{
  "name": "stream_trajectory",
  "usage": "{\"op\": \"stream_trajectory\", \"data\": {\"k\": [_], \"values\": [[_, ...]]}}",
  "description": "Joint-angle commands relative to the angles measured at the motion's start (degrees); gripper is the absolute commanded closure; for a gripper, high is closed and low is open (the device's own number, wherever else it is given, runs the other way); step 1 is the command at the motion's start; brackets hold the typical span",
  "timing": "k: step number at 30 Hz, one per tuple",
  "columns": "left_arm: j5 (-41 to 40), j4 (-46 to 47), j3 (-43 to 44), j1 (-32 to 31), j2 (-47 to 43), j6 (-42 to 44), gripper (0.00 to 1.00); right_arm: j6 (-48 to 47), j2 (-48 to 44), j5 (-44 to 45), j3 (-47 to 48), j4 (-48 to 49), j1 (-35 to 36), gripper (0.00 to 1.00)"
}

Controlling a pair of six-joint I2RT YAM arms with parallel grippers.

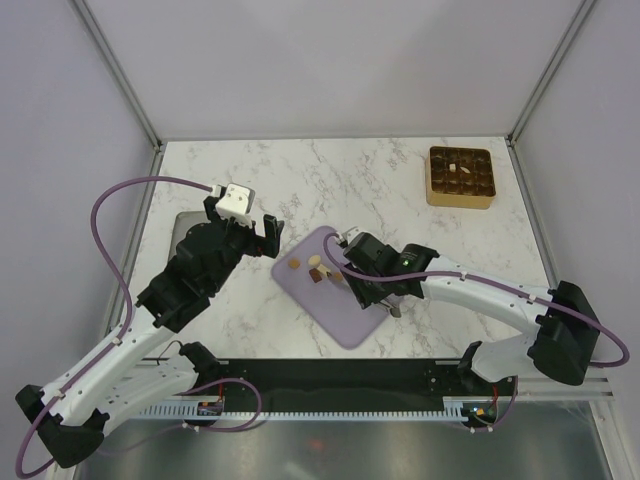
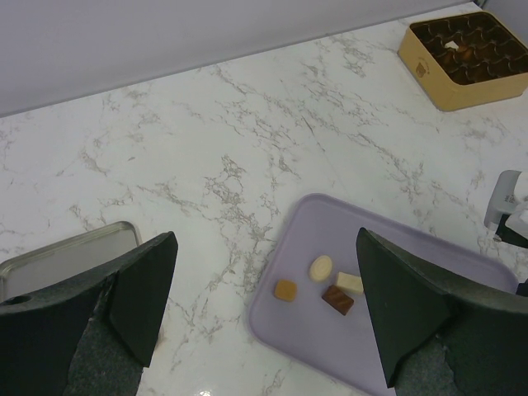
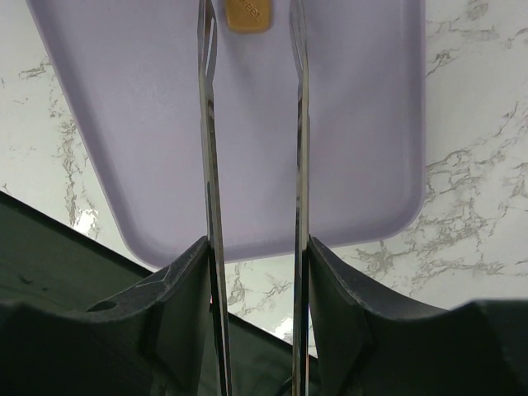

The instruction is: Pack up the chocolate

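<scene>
The left tool [image 1: 243,220] hangs over the table [image 1: 400,190] with its fingers [image 2: 144,297] spread wide and nothing between them. Ahead of it, a little to its right, lies the mat [image 1: 355,322]. On the mat four pieces of chocolate [image 2: 321,267] sit close together: one tan, two cream, one dark. In the left wrist view they show in the gap between the fingers, nearer to the right finger, below the tool and not touched by it. Just beside its left finger a steel tray [image 2: 66,257] lies on the table. Far ahead of this tool, toward its right, stands the gold tray [image 2: 470,92]. At least two of its cells hold chocolate, one white and one tan; the other cells are too dark to tell.

The right tool [image 3: 252,58] points down over the end of the mat. Its two thin blades [image 3: 208,165] stand apart, almost parallel, with a middle gap. Between them, toward their far ends, a tan piece [image 3: 249,15] shows, with a strip of mat on each side of it. The tips are cut off by the edge of the picture, but the tool does not grip this piece and only stands over it.
</scene>
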Motion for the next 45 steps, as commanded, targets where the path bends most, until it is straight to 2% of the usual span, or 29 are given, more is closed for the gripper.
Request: {"op": "stream_trajectory", "data": {"k": [1, 31, 45], "values": [[-0.96, 1.67, -0.26, -0.14, -0.11, 2.06, 0.03, 0.45, 0.62, 0.61, -0.32, 1.72, 0.52, 0.46], [-1.31, 1.76, -0.26, -0.06, -0.54, 2.15, 0.03, 0.89, 1.94, 5.0, 2.85, -3.47, 1.67, 0.55], [-1.48, 1.67, -0.26, -0.06, -0.63, 2.15, 0.03, 0.8, 1.5, 3.95, 5.22, -3.56, 1.66, 0.58]]}}
